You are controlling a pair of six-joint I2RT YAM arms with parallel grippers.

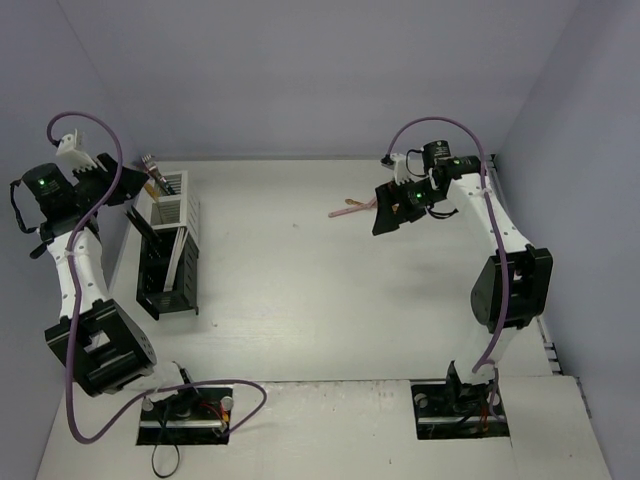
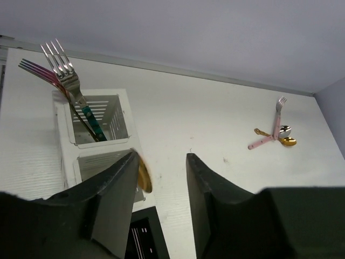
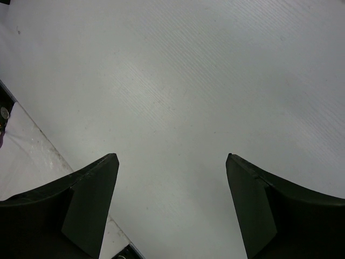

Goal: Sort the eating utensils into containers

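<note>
Our left gripper (image 2: 160, 155) hangs spread over the white caddy (image 2: 60, 124) — the gold spoon (image 2: 143, 177) beneath it looks released into a slot — while our right gripper (image 3: 171, 156), wide and empty, hovers near the pink fork (image 1: 352, 208), ready to pick.

White caddy (image 1: 193, 214) just behind black caddy (image 1: 189, 288).

Upright forks (image 2: 63, 69) crowd the white caddy (image 2: 123, 116)'s far compartment; open table (image 2: 215, 118) stretches rightward beside it.
</note>
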